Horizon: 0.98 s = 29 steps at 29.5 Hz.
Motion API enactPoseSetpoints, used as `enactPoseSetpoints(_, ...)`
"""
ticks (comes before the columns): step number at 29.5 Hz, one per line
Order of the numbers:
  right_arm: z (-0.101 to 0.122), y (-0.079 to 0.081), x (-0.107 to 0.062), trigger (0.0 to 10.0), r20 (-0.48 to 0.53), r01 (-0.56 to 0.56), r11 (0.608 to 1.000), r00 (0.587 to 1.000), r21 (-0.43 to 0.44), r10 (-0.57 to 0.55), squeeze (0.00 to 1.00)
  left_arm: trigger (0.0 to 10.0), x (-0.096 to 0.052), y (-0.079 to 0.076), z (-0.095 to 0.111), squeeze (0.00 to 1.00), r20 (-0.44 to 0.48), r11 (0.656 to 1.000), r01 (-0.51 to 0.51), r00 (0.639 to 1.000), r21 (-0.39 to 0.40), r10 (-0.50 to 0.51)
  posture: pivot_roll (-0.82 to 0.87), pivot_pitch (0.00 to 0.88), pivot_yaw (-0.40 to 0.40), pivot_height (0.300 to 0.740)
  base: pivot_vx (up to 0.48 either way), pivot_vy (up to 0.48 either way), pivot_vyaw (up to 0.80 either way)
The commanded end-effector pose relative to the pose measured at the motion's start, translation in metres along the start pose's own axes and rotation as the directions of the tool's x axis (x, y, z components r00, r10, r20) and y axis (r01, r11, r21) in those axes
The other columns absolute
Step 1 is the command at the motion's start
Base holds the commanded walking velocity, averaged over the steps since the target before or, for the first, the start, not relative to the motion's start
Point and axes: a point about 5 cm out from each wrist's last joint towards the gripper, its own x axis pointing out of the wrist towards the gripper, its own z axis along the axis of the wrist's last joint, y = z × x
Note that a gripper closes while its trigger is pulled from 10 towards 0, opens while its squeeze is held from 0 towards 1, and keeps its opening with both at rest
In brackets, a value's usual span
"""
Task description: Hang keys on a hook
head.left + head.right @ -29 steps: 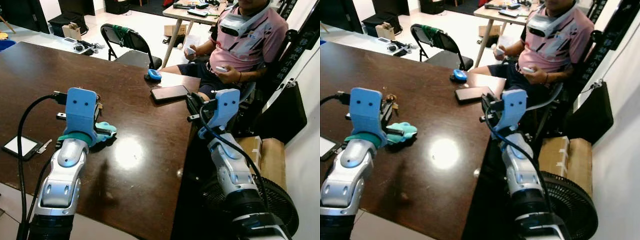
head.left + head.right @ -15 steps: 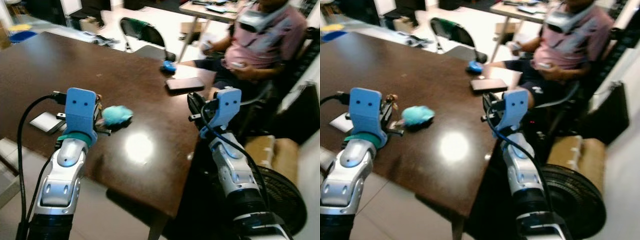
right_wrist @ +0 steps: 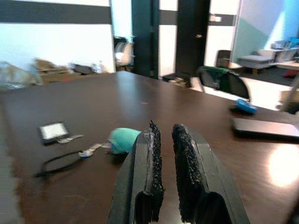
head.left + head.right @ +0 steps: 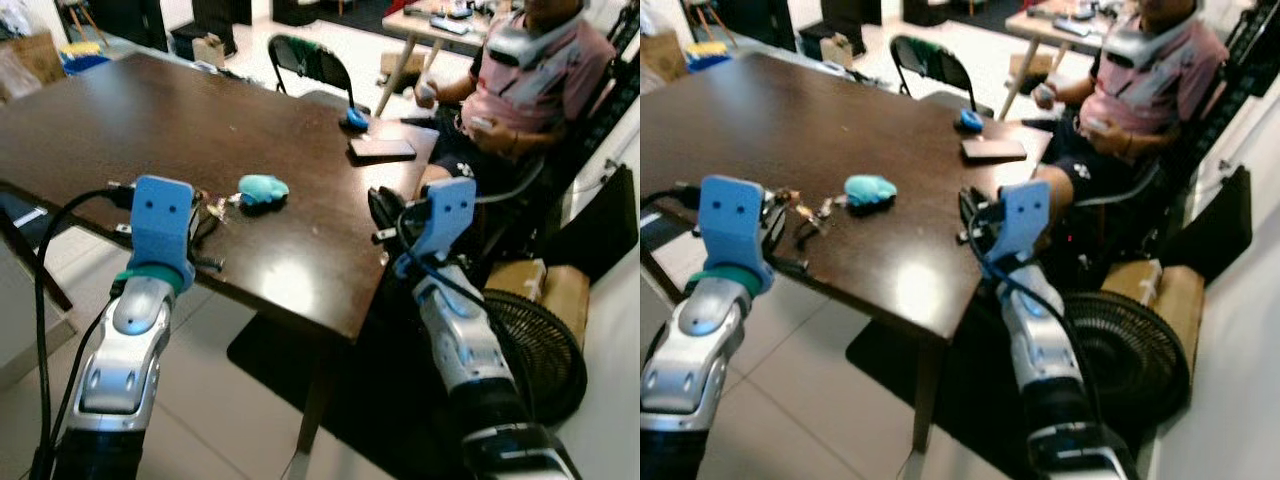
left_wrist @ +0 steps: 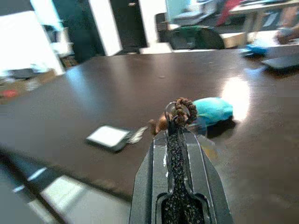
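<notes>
Left hand (image 4: 780, 228) over dark table (image 4: 760, 120), keys (image 4: 808, 212), teal pouch (image 4: 869, 189)

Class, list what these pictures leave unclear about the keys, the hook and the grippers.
1. Hook: nowhere to be found among the table and room.
2. Keys: in the left wrist view, the left gripper covers all but a ring and a beaded loop; key count unknown.
3. Right gripper: fingers slightly apart, holding nothing.
4. Turquoise object: too blurred to identify.
</notes>
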Motion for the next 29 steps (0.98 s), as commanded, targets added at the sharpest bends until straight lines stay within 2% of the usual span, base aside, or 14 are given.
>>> enactPoseSetpoints(1, -0.001, -0.004, -0.003, 10.0, -0.006, 0.015, 1.000, 1.000, -0.003, -0.015, 0.00, 10.0, -0.001, -0.003, 0.000, 0.00, 0.008, 1.000, 0.015, 1.000, 0.010, -0.015, 0.11, 0.106, 0.050, 0.740, 0.000, 0.000, 0.00)
enactPoseSetpoints(22, -0.001, -0.005, -0.002, 10.0, -0.009, 0.008, 1.000, 1.000, -0.013, -0.008, 0.00, 10.0, -0.002, -0.005, -0.004, 0.00, -0.012, 1.000, 0.012, 1.000, 0.001, -0.012, 0.08, 0.080, 0.041, 0.740, 0.000, 0.000, 0.00)
enactPoseSetpoints(29, 0.000, -0.008, -0.003, 10.0, -0.009, 0.009, 1.000, 1.000, -0.027, -0.009, 0.00, 10.0, -0.003, -0.014, -0.009, 0.00, -0.008, 0.996, 0.084, 0.996, 0.008, -0.084, 0.07, 0.073, 0.044, 0.740, 0.000, 0.000, 0.00)
